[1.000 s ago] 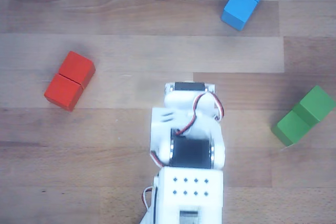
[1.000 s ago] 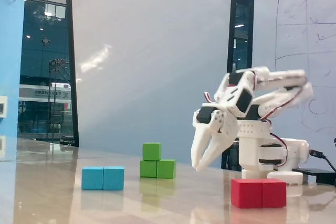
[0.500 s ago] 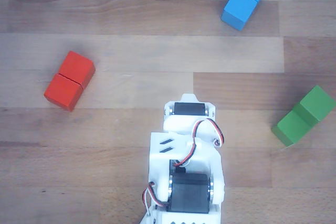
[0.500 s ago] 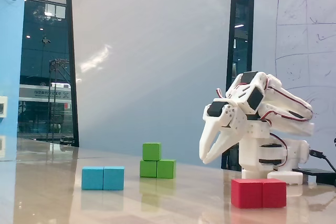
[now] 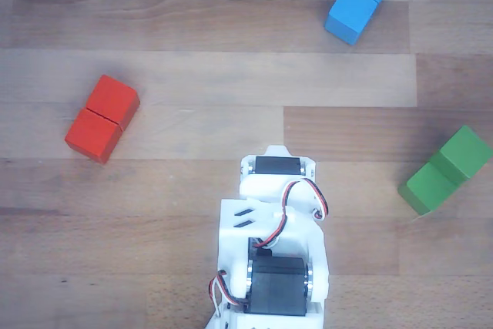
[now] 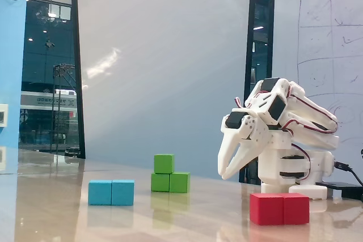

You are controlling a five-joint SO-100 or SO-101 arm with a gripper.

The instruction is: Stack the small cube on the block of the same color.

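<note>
The small green cube sits on the left end of the green oblong block in the fixed view. In the other view the cube lies on the far end of the block, at the right. My gripper hangs folded back near the arm's base, pointing down at the table. It is to the right of the green stack, apart from it and empty, and its jaws look shut. In the other view the white arm covers the gripper.
A blue oblong block lies at the far side, and shows at the left in the fixed view. A red oblong block lies at the left, and shows in front of the arm's base in the fixed view. The table is wooden.
</note>
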